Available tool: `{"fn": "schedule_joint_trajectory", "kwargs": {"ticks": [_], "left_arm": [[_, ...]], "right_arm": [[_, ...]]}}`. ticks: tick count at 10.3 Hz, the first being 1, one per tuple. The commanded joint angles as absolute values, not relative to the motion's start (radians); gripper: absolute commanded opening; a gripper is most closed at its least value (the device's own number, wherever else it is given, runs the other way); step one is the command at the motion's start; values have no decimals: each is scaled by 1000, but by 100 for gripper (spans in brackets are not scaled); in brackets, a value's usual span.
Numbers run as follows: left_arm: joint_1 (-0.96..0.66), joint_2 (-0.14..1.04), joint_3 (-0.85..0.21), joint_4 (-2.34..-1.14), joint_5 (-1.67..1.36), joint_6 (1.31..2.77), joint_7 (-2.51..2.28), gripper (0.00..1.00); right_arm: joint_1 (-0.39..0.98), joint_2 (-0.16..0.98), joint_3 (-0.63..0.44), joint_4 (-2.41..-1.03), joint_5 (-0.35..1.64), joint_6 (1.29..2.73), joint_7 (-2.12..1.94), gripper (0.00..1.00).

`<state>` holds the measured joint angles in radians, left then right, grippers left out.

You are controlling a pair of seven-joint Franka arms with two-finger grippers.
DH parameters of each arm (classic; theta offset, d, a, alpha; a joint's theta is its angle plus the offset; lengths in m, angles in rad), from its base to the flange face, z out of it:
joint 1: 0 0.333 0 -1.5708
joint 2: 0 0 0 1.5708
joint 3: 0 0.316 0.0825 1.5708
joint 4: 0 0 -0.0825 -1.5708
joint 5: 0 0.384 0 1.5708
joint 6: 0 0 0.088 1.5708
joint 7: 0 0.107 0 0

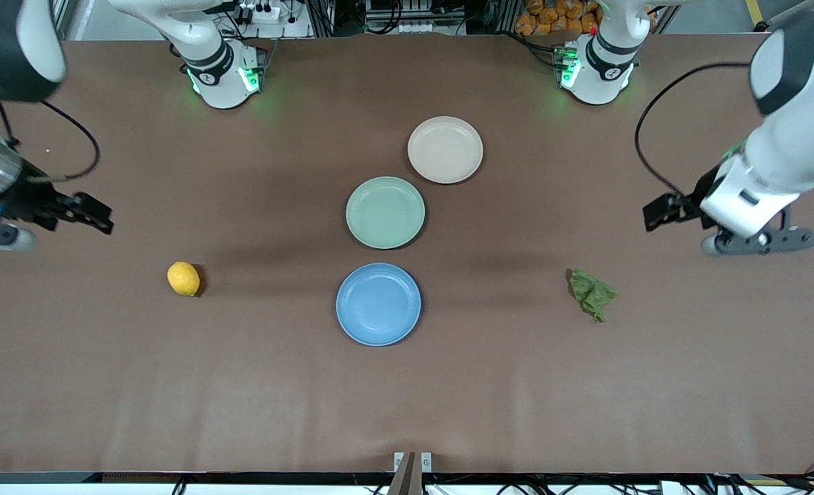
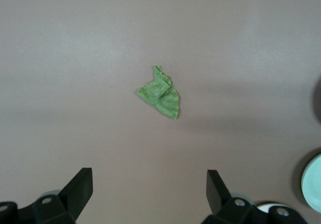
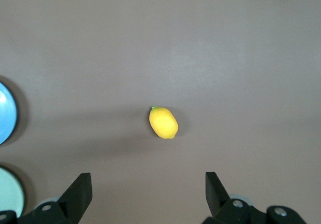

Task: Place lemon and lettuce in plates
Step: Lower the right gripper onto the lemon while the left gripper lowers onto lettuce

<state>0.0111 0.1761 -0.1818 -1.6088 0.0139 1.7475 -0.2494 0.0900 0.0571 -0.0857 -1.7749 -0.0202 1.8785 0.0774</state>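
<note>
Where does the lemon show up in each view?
Front view: the lemon lies on the table toward the right arm's end, level with the blue plate.
Left wrist view: not in it.
Right wrist view: centre frame.
Shared landmark: the blue plate.

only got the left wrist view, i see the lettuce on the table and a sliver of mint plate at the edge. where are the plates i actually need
Observer: The blue plate sits mid-table, level with the lettuce, toward the right arm's end from it.
Operator: and the beige one
Observer: The beige-pink plate is farthest from the front camera, with the mint-green plate between it and the blue one. All three are bare.
Operator: what's the other arm doing
Observer: The right gripper hangs open above the table near the lemon, holding nothing. Your left gripper is open too.
</note>
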Motion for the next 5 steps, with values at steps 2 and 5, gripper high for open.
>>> {"fn": "schedule_joint_trajectory", "kwargs": {"ticks": [2,5], "left_arm": [[-3,264,-187,-1696,21,1926,-375,100],[-9,304,-190,-1863,32,2136,-466,100]], "right_arm": [[84,73,-86,-1992,-3,2098,-6,100],[55,129,-84,-2149,0,2303,-78,100]]}}
